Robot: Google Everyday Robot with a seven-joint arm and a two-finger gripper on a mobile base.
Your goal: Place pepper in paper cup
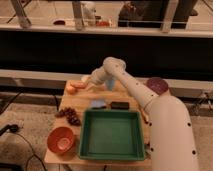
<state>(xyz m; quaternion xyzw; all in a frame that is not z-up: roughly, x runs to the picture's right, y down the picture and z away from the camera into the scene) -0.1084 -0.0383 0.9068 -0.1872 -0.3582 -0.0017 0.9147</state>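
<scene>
The slender red-orange pepper [78, 84] is at the table's back left corner, beside a round yellow-orange fruit [71, 89]. My gripper [89, 82] is well above the table, at the pepper's right end. I cannot tell whether it touches the pepper. A small whitish shape [85, 78] right behind the gripper may be the paper cup, but I cannot tell it apart from the gripper. A light blue cup [110, 84] stands just right of the wrist.
A green tray [111, 134] fills the front middle of the wooden table [132, 97]. An orange bowl [62, 140] is at the front left, with dark grapes [70, 116] behind it. A blue sponge [98, 104], a dark bar [120, 105] and a purple bowl [156, 85] lie further back.
</scene>
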